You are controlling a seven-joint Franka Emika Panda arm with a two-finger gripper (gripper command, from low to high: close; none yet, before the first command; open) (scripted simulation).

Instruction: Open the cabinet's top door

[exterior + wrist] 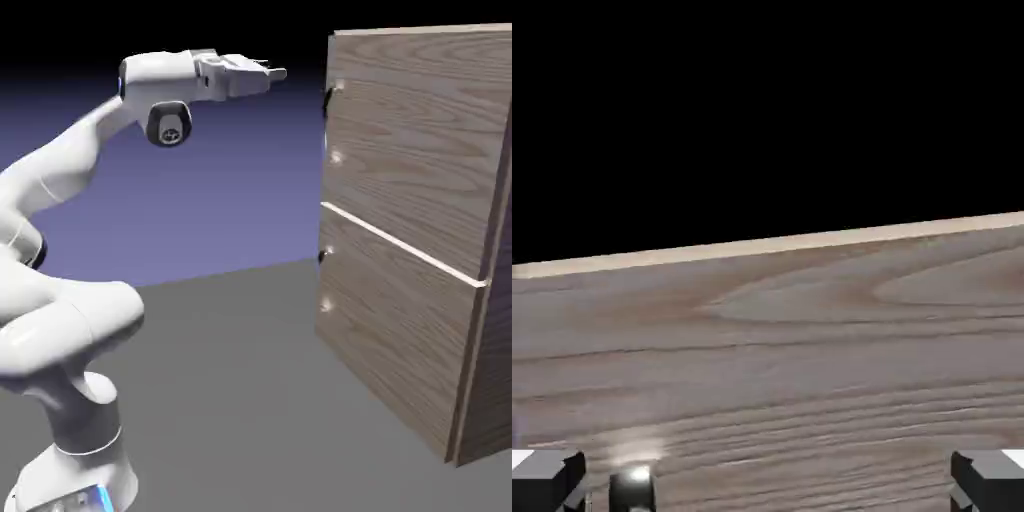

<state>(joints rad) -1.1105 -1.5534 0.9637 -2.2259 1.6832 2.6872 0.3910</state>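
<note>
Two stacked doors (420,150) — pale seam (400,243) between — end effector (276,72) spread, well apart.

Simulated space, plain violet backdrop (230,190)

brown-grey wood grain streaks the cabinet (415,130); its seam (400,242) is cream.
</note>
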